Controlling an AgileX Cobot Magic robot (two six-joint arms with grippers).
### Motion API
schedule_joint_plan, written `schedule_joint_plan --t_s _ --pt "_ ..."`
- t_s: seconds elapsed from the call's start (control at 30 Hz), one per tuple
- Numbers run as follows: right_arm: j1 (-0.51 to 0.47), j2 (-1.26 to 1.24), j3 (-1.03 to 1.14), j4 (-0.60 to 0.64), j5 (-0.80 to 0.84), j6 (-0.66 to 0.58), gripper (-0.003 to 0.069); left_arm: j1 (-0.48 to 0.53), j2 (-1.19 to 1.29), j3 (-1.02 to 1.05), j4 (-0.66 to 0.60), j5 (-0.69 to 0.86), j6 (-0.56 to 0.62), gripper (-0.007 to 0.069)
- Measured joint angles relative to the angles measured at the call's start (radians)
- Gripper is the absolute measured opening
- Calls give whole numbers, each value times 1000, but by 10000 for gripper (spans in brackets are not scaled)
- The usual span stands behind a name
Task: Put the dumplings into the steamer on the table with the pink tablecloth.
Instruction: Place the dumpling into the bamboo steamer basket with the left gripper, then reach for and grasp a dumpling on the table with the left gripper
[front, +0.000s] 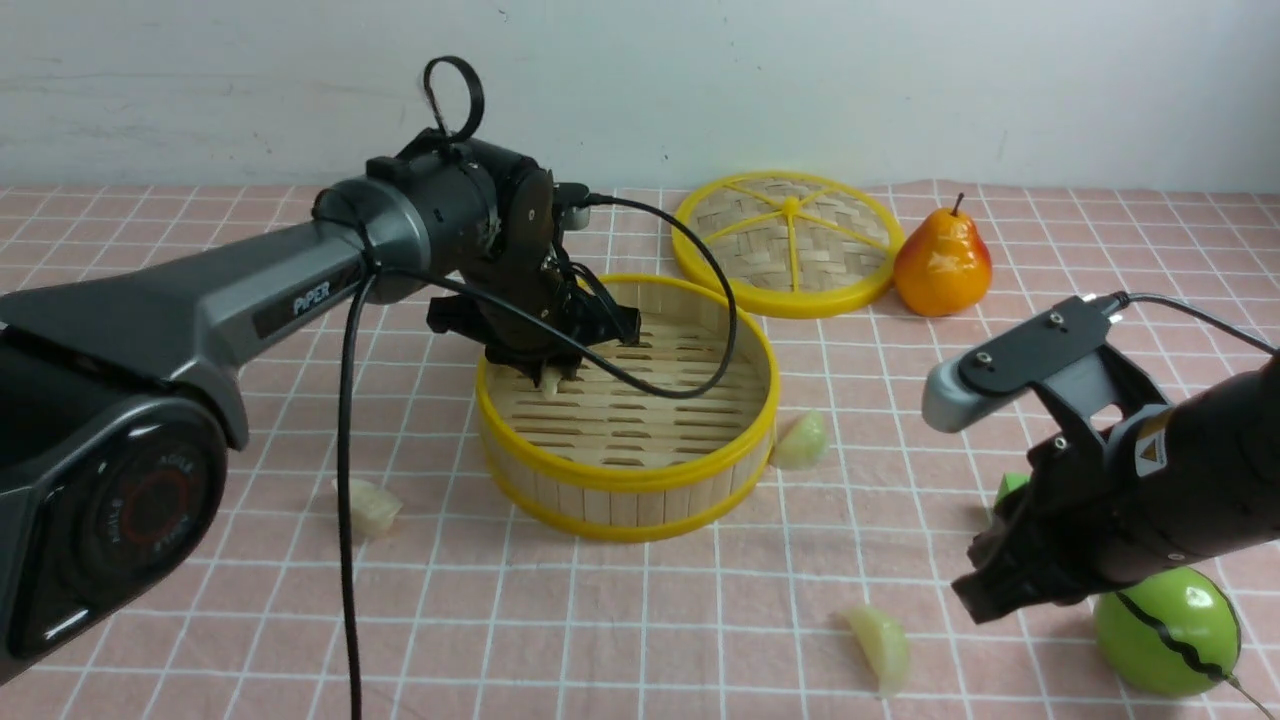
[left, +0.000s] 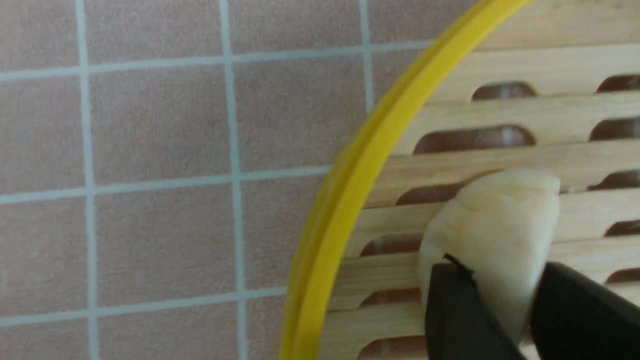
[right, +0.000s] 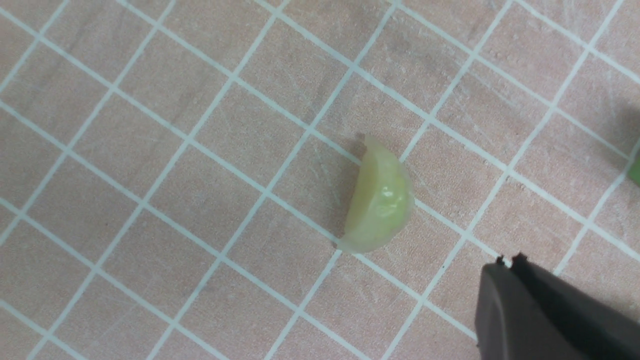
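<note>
Dumplings (front: 368, 508) lie scattered on the pink tablecloth (front: 250, 640) around the steamer (front: 628, 478). We see the left gripper (front: 545, 368) inside the steamer near its left wall, jaws clamped on one dumpling (left: 492, 225). The right gripper (right: 509, 261), jaws closed and empty, hangs near another dumpling (right: 380, 200). A third dumpling (front: 803, 440) sits just beside the steamer's right wall.

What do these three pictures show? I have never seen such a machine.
This is a robot with two arms, each ending in a gripper. The wide picture looks forward from between the arms. The other two come from cameras on the wrists. On the pink tablecloth are a bamboo steamer, its lid, a pear and a green apple. Three dumplings lie loose. The left gripper holds a fourth dumpling inside the steamer. The right gripper is shut and empty, near a loose dumpling.
</note>
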Motion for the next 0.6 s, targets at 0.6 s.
schedule_joint_plan --t_s 0.6 --pt "0 0 0 5 25 0 20 0 -435 96 82 317 2 479"
